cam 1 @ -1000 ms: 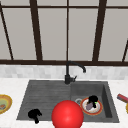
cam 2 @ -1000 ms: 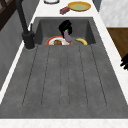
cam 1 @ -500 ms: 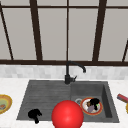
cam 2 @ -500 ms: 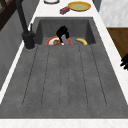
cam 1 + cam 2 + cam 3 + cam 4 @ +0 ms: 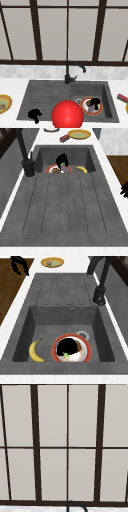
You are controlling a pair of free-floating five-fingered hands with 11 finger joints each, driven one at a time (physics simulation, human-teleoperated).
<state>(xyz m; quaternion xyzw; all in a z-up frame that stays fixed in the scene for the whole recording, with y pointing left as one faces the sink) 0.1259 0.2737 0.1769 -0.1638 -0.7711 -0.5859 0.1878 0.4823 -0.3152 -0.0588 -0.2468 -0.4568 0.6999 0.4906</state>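
Note:
My right hand is low over a red-rimmed plate in the sink basin, fingers curled on a small purple-grey piece. The left side view shows this hand over the plate with the purple piece under it. In the right side view the hand covers part of the plate. A banana lies in the basin beside the plate. My left hand hangs idle at the drainboard's front left corner with relaxed fingers.
A big red ball shows in the front view. The black faucet stands behind the basin. A yellow bowl is on the left counter. Another yellow bowl and a red block are on the right counter.
The right hand has sunk slightly toward the plate. The left hand has not moved.

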